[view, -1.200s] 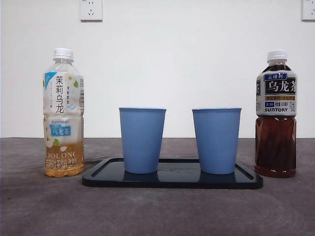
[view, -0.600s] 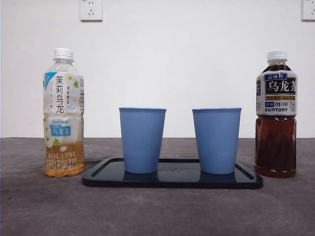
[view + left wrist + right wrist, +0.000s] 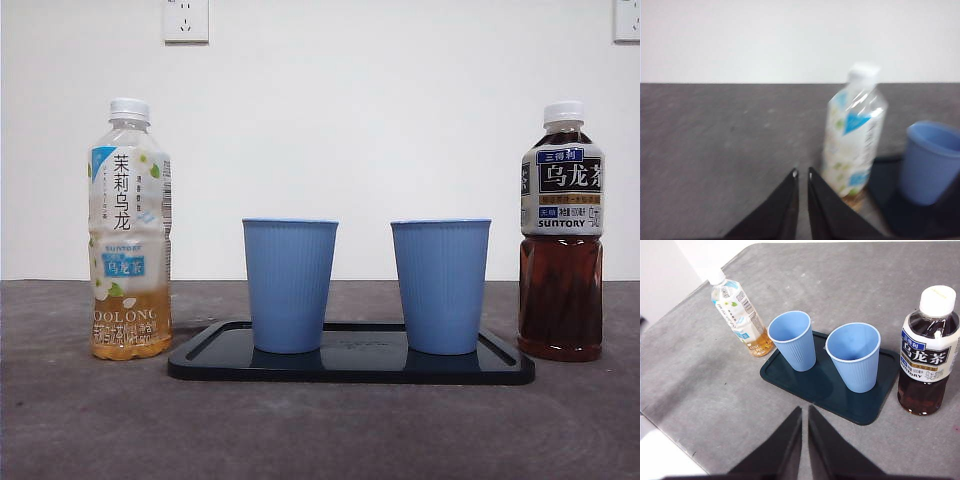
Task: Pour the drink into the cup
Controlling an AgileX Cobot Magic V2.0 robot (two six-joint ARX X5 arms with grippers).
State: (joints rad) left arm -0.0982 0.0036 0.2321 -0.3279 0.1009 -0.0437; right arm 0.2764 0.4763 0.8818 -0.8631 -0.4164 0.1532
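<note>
Two blue cups (image 3: 290,285) (image 3: 441,285) stand on a dark tray (image 3: 350,368) in the front view. A pale jasmine-oolong bottle (image 3: 129,230) with a white cap stands left of the tray; a dark oolong tea bottle (image 3: 561,235) stands right of it. No arm shows in the front view. My left gripper (image 3: 801,174) is shut and empty, close to the pale bottle (image 3: 854,135) and apart from it, with one cup (image 3: 929,162) beyond. My right gripper (image 3: 804,410) is shut and empty, high above the table, short of the tray (image 3: 835,385), cups (image 3: 792,340) (image 3: 854,356) and dark bottle (image 3: 929,352).
The grey table (image 3: 320,430) runs to a white wall with two sockets (image 3: 185,20). In the right wrist view the table's edge (image 3: 670,440) lies near the pale bottle (image 3: 740,315).
</note>
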